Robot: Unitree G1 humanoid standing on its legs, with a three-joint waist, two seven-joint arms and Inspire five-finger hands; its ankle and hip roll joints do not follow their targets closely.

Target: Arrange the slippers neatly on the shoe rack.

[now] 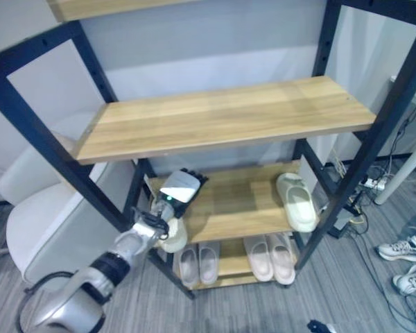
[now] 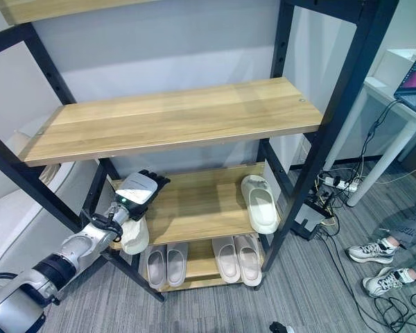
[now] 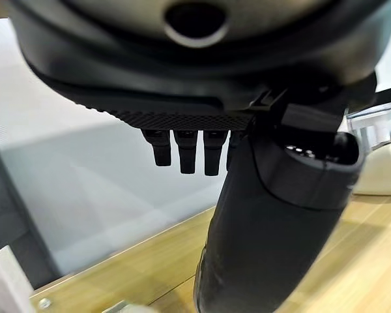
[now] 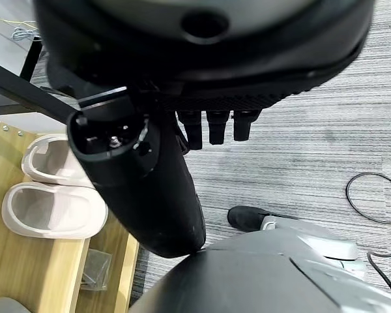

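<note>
Fingers of the left hand (image 2: 140,189) spread open above a cream slipper (image 2: 134,236) hanging off the middle shelf's (image 2: 194,208) left front corner; lift it inward, flat, parallel to its mate (image 2: 259,202) by the right edge.

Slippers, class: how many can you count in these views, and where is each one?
6: a pair bottom-left, a pair bottom-right, one slipper at the middle shelf's right, one under the left hand. Others may be hidden.

Left hand (image 2: 140,189) over rack's (image 2: 194,208) slipper (image 2: 134,236)
</note>
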